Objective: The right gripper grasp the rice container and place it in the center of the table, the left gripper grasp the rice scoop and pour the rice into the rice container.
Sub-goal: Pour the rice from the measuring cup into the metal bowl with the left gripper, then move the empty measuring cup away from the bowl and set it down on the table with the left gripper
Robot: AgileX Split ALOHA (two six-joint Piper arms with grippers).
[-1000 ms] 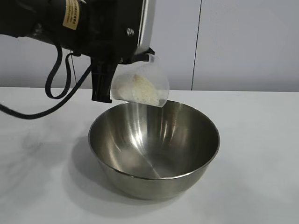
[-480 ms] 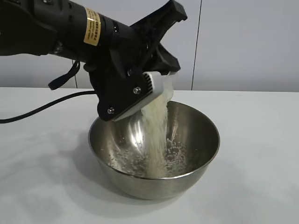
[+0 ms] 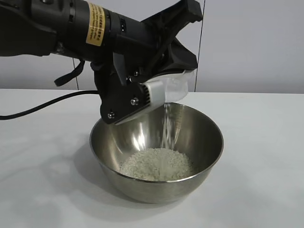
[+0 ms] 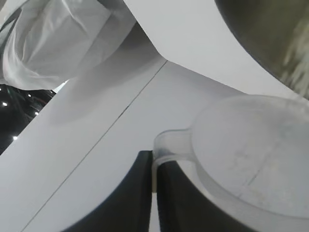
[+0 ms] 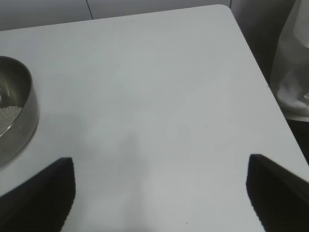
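In the exterior view the left gripper hangs over the far rim of the steel bowl, clamped tight on the handle of the small clear plastic cup. The cup is tipped steeply, spout down, and a thin stream of rice falls from it onto an off-white heap in the bottom of the bowl. The bowl stands on the white table, about in the middle of what this view shows of it.

The left wrist view gives what the outside camera cannot: the cup seen from beneath, its frosted round base facing the lens, with its thin handle pinched between the two dark fingers. The bowl shows only as a blurred steel curve at one corner; pale streaks there are probably falling grains, though it is hard to be sure.

The right gripper appears only in its own wrist view, its two black fingers spread wide with bare table between them, holding nothing. The bowl is cut off at the edge there, well apart from it, with a little rice visible inside. The cup's mouth is hidden behind the gripper body in the exterior view, so how much rice remains inside cannot be told.
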